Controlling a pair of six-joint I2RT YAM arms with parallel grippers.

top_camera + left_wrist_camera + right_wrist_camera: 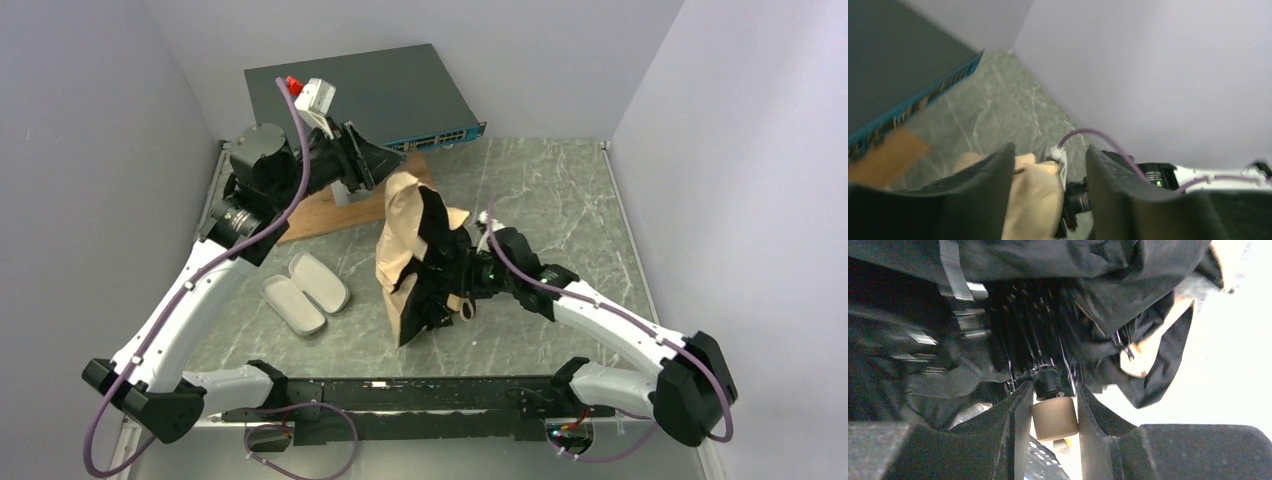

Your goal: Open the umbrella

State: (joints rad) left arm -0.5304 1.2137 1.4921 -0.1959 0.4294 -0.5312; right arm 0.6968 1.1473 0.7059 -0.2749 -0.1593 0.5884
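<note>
The umbrella (398,240) hangs above the table's middle, half unfolded, with cream fabric outside and black lining (437,285) spilling out. My right gripper (462,276) is shut on its small tan handle (1054,418), fingers on both sides, with the black ribs (1038,340) and lining above. The beige strap loop (467,312) dangles below. My left gripper (372,160) is open at the umbrella's far top end. In the left wrist view the cream fabric (1033,200) lies between its spread fingers (998,190), close to the left one; I cannot tell whether it touches.
An open whitish case shell (305,291) lies on the table left of the umbrella. A wooden board (320,212) and a dark network switch (365,92) sit at the back. Grey walls close in on three sides.
</note>
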